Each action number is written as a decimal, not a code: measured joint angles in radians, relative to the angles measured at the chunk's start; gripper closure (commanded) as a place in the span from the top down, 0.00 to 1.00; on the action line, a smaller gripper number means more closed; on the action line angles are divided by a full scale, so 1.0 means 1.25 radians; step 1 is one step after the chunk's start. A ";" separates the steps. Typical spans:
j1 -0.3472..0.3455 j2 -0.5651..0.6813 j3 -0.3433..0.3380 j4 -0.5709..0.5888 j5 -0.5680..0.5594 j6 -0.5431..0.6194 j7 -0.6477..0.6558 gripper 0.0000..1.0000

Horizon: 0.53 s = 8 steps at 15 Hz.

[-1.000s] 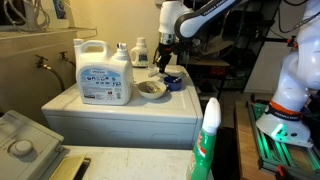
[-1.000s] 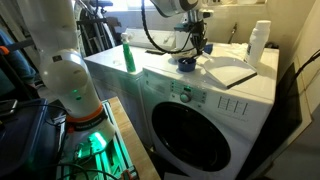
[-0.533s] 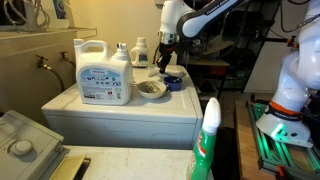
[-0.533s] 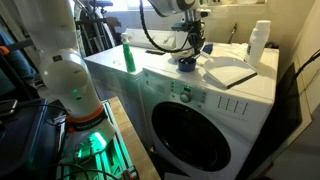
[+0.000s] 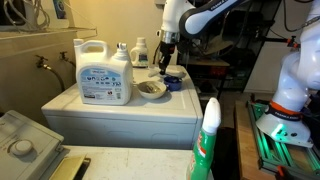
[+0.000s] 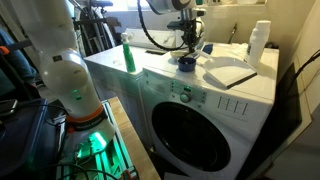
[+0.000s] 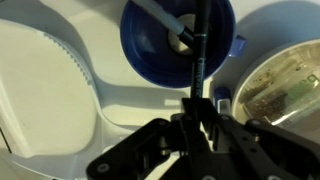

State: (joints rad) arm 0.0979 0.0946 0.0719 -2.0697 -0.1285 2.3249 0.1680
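My gripper hangs over a small blue bowl on the white washing machine top; both also show in an exterior view, gripper and bowl. In the wrist view the gripper is shut on a thin dark rod that reaches down into the blue bowl. A pale stick lies in the bowl next to the rod's tip. An off-white bowl stands right beside the blue one and shows in the wrist view.
A large white detergent jug stands left of the bowls and a small bottle behind them. A green spray bottle, a white dustpan and a white bottle are also on top. A white robot base stands beside the machine.
The gripper with the rod has risen slightly above the blue bowl. The bowls and bottles have not moved.
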 measured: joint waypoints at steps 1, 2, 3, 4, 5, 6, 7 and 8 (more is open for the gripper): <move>0.000 -0.002 0.002 0.000 0.002 0.000 -0.012 0.03; 0.000 -0.003 0.004 0.000 0.002 0.000 -0.027 0.03; 0.000 -0.005 0.005 0.000 0.003 -0.004 -0.047 0.03; 0.000 -0.007 0.005 0.000 0.003 -0.012 -0.069 0.03; 0.000 -0.009 0.005 0.000 0.001 -0.019 -0.088 0.03; 0.000 -0.011 0.005 0.000 0.001 -0.027 -0.106 0.03; 0.000 -0.011 0.005 0.000 0.001 -0.033 -0.120 0.03; 0.000 -0.011 0.007 0.000 0.001 -0.042 -0.134 0.03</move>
State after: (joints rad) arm 0.0978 0.0804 0.0802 -2.0698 -0.1278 2.2729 0.0002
